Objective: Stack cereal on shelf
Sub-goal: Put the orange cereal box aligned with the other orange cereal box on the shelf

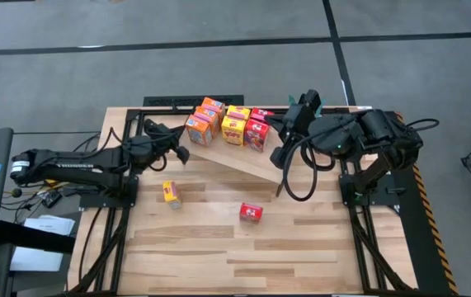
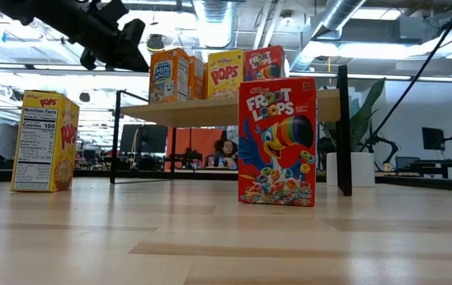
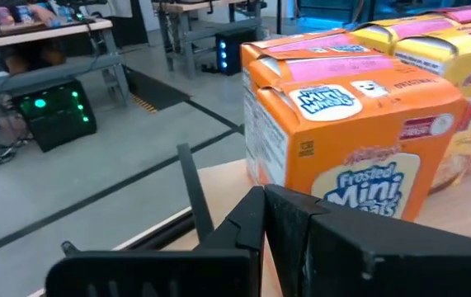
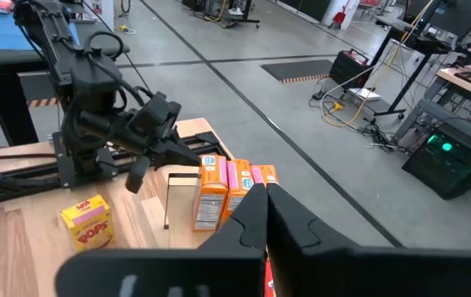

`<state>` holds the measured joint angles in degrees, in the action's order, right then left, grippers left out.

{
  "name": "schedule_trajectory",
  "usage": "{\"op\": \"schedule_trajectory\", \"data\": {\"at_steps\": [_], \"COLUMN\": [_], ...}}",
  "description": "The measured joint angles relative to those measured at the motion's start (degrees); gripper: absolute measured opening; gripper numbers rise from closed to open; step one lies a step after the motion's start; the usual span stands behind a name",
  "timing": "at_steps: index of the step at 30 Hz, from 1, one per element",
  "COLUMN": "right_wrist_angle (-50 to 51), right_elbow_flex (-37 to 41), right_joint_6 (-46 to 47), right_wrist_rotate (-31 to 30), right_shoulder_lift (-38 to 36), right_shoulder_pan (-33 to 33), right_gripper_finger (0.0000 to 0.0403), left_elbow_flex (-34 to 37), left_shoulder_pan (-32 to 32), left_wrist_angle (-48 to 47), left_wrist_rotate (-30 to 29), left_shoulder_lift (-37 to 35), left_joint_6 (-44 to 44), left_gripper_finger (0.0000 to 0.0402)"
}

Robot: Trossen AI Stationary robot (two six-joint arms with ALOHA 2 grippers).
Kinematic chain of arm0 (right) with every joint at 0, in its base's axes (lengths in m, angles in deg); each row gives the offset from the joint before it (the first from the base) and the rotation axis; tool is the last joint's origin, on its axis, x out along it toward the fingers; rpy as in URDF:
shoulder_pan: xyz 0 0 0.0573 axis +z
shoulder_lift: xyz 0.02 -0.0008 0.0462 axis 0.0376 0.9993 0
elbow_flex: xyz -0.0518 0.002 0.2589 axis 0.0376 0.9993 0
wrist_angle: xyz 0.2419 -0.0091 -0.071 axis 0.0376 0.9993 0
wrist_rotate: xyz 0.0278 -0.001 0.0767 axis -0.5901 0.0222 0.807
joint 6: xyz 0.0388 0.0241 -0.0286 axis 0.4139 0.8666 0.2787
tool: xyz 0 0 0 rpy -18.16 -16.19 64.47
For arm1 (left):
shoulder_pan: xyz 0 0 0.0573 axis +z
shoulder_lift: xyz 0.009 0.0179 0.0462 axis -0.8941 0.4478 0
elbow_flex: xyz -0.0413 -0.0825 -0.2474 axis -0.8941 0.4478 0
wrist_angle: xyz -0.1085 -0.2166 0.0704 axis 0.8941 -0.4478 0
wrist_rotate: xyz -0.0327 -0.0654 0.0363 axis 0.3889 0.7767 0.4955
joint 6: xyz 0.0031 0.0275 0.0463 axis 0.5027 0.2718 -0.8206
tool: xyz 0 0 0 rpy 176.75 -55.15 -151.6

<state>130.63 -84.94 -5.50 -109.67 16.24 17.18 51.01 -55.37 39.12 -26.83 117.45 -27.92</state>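
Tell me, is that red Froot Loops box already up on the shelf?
No, the red Froot Loops box stands on the tabletop, in front of the shelf, which carries other boxes.

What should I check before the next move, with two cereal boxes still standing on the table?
1. Left jaws empty and shut: ok; left gripper is beside the orange Mini-Wheats cardboard box.
2. Right jaws empty and shut: ok; right gripper is above the light-wood shelf end.
3. Yellow Pops cardboard box upright on the table: ok.
4. Red Froot Loops cardboard box upright on the table: ok.
5. All boxes on the shelf: not ok, two remain.
6. Free room on the shelf: ok, its near strip is bare.
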Motion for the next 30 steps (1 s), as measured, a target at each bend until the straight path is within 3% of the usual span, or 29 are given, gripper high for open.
{"op": "schedule_trajectory", "data": {"at_steps": [12,19,24,30], "right_wrist_angle": [0.2,0.4,1.0,1.4], "right_elbow_flex": [0.0,0.0,0.0,0.0], "right_joint_6": [-0.2,-0.2,-0.2,0.0], "right_wrist_rotate": [0.0,0.0,0.1,0.1], "right_shoulder_lift": [0.0,0.0,0.0,0.0], "right_shoulder_pan": [-0.1,-0.1,-0.1,0.4], "right_gripper_finger": [0.004,0.0023,0.0017,0.0036], "left_elbow_flex": [0.0,0.0,0.0,-1.7], "left_shoulder_pan": [0.0,0.2,0.8,-2.9], "left_wrist_angle": [1.1,1.1,1.4,-5.1], "left_wrist_rotate": [2.7,0.7,2.8,3.2], "left_shoulder_lift": [1.9,1.9,1.8,-4.3], "left_joint_6": [0.2,-1.0,-0.7,-0.7], "left_gripper_finger": [0.0,0.0,0.0,0.0]}}
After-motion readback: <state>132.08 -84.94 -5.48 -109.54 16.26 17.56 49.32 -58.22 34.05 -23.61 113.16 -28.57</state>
